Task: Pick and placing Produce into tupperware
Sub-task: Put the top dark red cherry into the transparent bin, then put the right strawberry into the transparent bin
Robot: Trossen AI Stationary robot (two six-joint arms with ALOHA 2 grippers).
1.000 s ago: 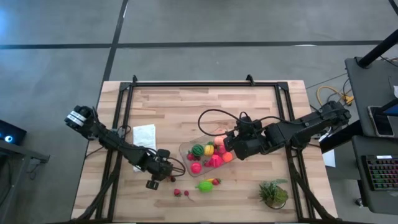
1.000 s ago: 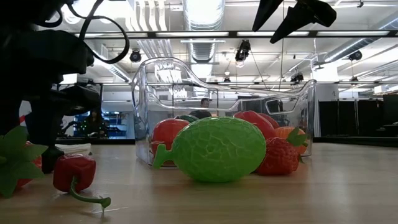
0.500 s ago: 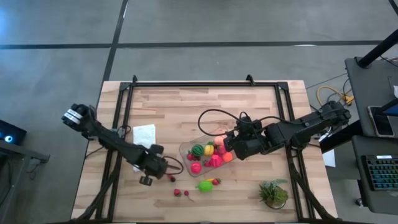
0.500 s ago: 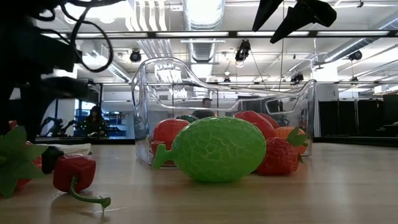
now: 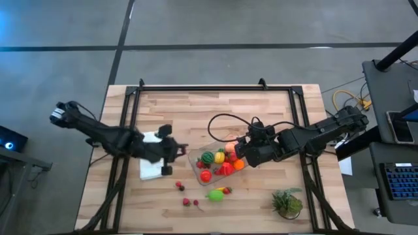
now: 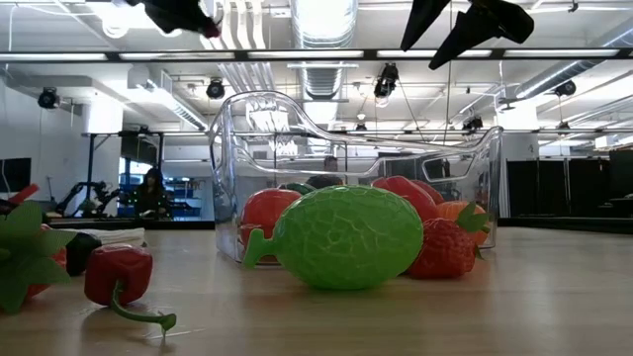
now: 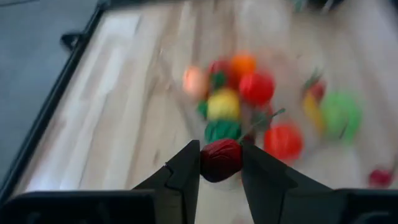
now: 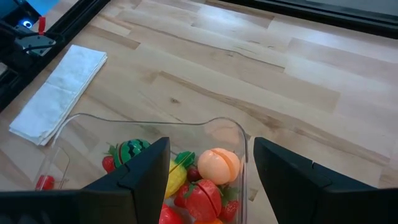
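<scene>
The clear tupperware (image 5: 219,163) lies mid-table with several red, orange, yellow and green fruits and a striped melon (image 8: 132,152) inside. My left gripper (image 5: 177,150) hovers raised just left of it, shut on a small dark-red fruit (image 7: 221,158). My right gripper (image 8: 211,146) is open over the container's right end, one finger on either side of that end; I cannot tell whether they touch it. A lime-green melon (image 5: 215,194), a strawberry (image 6: 445,247), a red pepper (image 6: 117,272) and tiny red berries (image 5: 186,202) lie on the table near the container. My left gripper pinches the small dark-red fruit (image 7: 219,149) between its two fingers (image 7: 186,171), one on each side of it. The fingers come from the table's left, slanting down toward the tupperware. The fruit is lifted clear of the table.
A folded white cloth (image 5: 151,168) lies under my left arm, left of the container. A spiky green plant tuft (image 5: 287,202) stands near the table's near right corner. Bare wood stretches along the far half of the table (image 5: 196,108).
My left gripper has risen from the table beside the loose berries and swung toward the far edge and the tupperware, leaving the low view almost entirely. The right arm and the container have stayed still.
</scene>
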